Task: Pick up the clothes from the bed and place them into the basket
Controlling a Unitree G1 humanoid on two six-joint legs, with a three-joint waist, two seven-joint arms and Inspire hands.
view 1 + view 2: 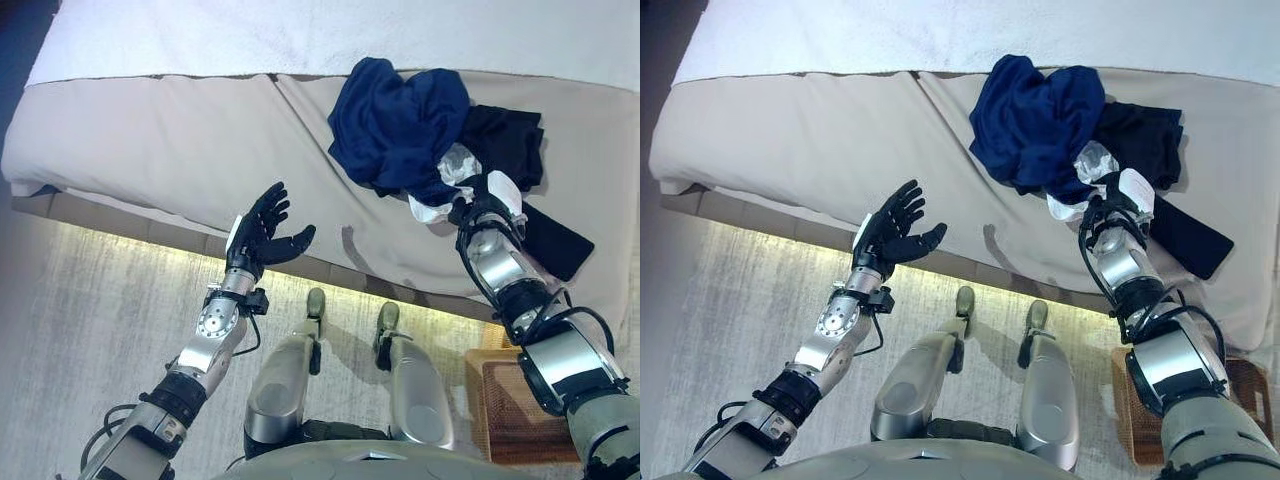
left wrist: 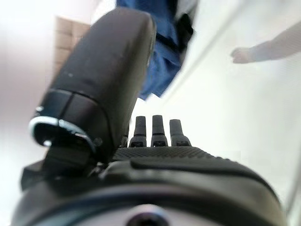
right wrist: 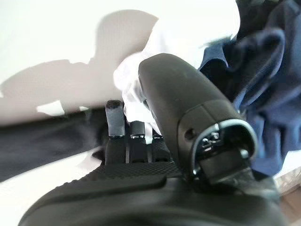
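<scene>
A pile of clothes lies on the right part of the bed (image 1: 150,150): a navy blue garment (image 1: 400,120), a black garment (image 1: 515,150) and a small white garment (image 1: 445,180) at the pile's near edge. My right hand (image 1: 492,200) is at that near edge, nearly closed, gripping the white garment (image 3: 136,99) beside the blue one (image 3: 263,80). My left hand (image 1: 262,235) is open and empty, raised over the bed's front edge, well left of the pile. The wicker basket (image 1: 510,400) stands on the floor at the lower right.
The bed has a beige cover and a white blanket (image 1: 300,35) along its far side. A lit strip runs under the bed's front edge. Pale carpet (image 1: 70,320) lies in front of the bed. The bed's left half is bare cover.
</scene>
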